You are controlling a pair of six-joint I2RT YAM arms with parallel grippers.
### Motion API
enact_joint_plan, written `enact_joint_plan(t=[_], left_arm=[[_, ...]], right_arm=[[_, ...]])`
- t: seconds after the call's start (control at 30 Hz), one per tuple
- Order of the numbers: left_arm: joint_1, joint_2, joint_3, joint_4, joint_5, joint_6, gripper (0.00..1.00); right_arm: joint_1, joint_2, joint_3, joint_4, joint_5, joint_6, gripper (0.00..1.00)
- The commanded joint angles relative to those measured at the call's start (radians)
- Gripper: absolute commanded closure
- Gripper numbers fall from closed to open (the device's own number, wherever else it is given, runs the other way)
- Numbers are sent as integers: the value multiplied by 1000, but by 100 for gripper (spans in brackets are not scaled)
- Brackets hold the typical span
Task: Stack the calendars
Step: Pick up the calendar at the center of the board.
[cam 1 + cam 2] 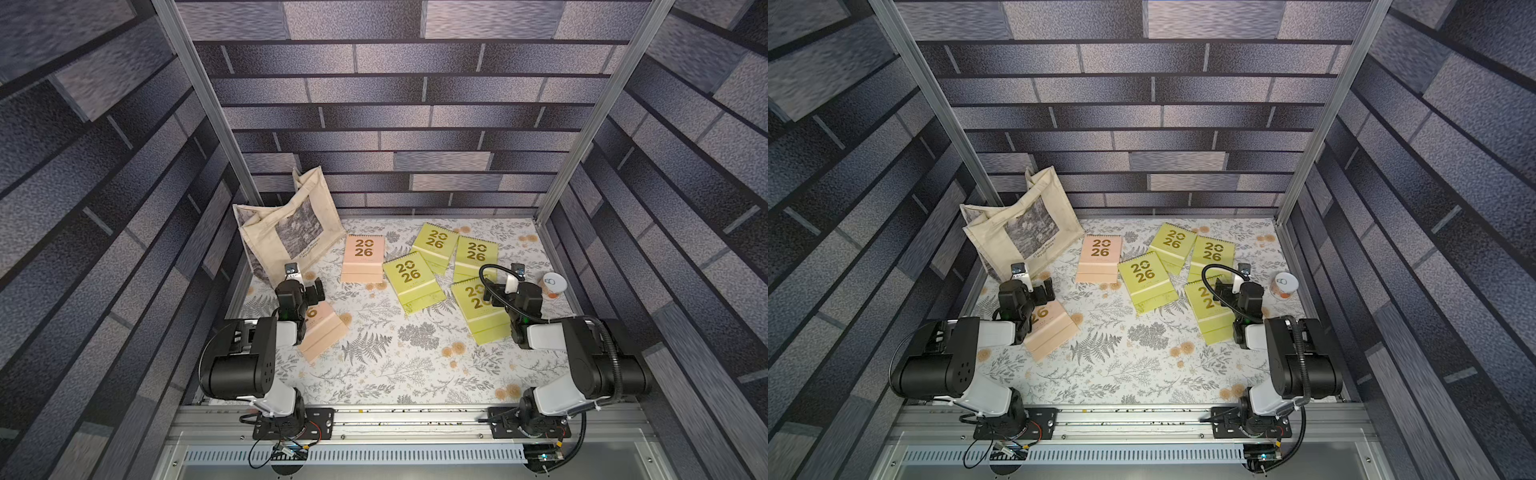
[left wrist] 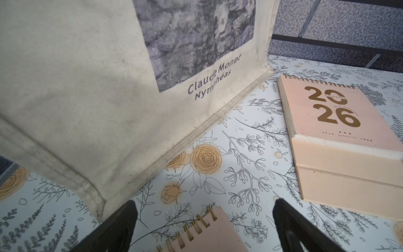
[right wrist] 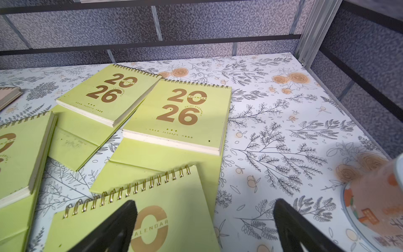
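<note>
Several calendars with gold "2026" covers lie flat on the floral table. One peach-pink calendar (image 1: 362,257) (image 2: 340,135) lies at the middle back. A second peach-pink one (image 1: 326,334) (image 2: 209,233) lies partly under my left arm. Several lime-green ones (image 1: 411,282) (image 1: 436,245) (image 3: 181,115) lie to the right, some overlapping. My left gripper (image 1: 306,287) (image 2: 206,208) hovers open over the near peach calendar's spiral corner. My right gripper (image 1: 517,287) (image 3: 206,206) hovers open over the right edge of the nearest green calendar (image 3: 139,220), holding nothing.
A cream canvas tote bag (image 1: 286,232) (image 2: 87,98) with a grey print stands at the back left, close to my left gripper. A small clear cup with a white lid (image 1: 555,284) (image 3: 375,196) sits by the right wall. Metal frame posts stand at the back corners.
</note>
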Motion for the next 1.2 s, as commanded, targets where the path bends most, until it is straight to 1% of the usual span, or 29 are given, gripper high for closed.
enact_joint_plan(t=[0.0, 0.27, 0.33, 0.6, 0.8, 1.13, 1.17], left_arm=[[-5, 2, 22, 3, -7, 24, 0], [-5, 3, 25, 1, -8, 22, 0], [-8, 0, 25, -4, -31, 17, 0], [-9, 3, 28, -5, -40, 17, 0], [-5, 2, 24, 0, -25, 15, 0], [-5, 0, 23, 5, -23, 16, 0], [-5, -5, 34, -17, -22, 17, 0]], right_arm=[[5, -1, 10, 18, -11, -11, 0], [5, -1, 10, 17, -10, -12, 0], [6, 0, 10, 18, -10, -11, 0], [5, -1, 10, 20, -11, -11, 0], [5, -1, 10, 19, -36, -17, 0], [5, -1, 9, 20, -35, -17, 0], [5, -1, 10, 19, -35, -17, 0]])
